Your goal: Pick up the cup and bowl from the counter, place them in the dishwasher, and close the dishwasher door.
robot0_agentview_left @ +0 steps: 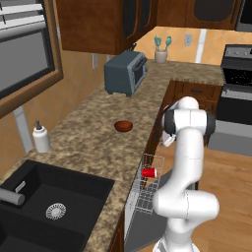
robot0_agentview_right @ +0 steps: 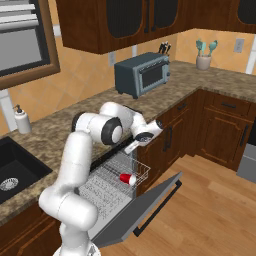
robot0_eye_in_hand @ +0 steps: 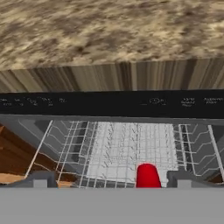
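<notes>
The red cup (robot0_agentview_left: 149,173) (robot0_agentview_right: 127,178) (robot0_eye_in_hand: 148,176) lies on its side in the pale wire rack (robot0_agentview_right: 106,186) of the dishwasher (robot0_eye_in_hand: 109,104). The dishwasher door (robot0_agentview_right: 146,204) hangs open, dropped down toward the floor. The dark reddish-brown bowl (robot0_agentview_left: 123,126) sits on the granite counter (robot0_agentview_left: 83,142), left of the arm. My gripper (robot0_agentview_right: 136,144) (robot0_eye_in_hand: 112,181) hovers above the rack, just in front of the counter edge. It is open and holds nothing, and the cup lies below it, toward its right fingertip (robot0_eye_in_hand: 183,180).
A grey toaster oven (robot0_agentview_left: 125,73) (robot0_agentview_right: 142,74) stands farther along the counter, and a utensil holder (robot0_agentview_left: 161,51) (robot0_agentview_right: 204,57) sits in the corner. A black sink (robot0_agentview_left: 44,206) and a soap dispenser (robot0_agentview_left: 41,138) are near left. The oven range (robot0_agentview_left: 236,98) is at the right.
</notes>
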Robot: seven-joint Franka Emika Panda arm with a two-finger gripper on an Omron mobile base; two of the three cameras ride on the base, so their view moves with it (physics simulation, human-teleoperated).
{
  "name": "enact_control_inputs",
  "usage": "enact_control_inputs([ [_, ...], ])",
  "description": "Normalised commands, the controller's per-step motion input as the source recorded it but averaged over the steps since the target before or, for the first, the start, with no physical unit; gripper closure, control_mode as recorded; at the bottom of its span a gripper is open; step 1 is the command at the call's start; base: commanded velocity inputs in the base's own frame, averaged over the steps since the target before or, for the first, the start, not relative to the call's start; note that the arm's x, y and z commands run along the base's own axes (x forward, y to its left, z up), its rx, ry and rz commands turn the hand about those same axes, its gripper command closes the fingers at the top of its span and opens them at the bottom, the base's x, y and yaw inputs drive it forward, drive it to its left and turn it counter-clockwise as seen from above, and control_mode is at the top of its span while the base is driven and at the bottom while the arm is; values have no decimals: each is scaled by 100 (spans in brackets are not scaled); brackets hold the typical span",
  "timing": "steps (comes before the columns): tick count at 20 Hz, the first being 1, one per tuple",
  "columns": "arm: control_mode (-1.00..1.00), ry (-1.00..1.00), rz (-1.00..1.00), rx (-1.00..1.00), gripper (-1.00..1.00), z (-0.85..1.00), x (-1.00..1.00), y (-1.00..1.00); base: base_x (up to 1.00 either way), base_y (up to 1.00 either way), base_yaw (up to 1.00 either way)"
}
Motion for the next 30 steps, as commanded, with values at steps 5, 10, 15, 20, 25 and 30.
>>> enact_control_inputs([
  [5,-100,-14,-11,1,-100,10,-100,40,0,0,0],
  [10,-100,-15,0,-8,-100,71,-89,30,0,0,0],
  [15,-100,5,-3,-1,-100,100,-61,1,0,0,0],
  [20,-100,5,-8,1,-100,100,-50,24,0,0,0],
  [25,-100,1,-3,-17,-100,74,4,77,0,0,0],
  [30,-100,3,0,-32,-100,15,17,82,0,0,0],
])
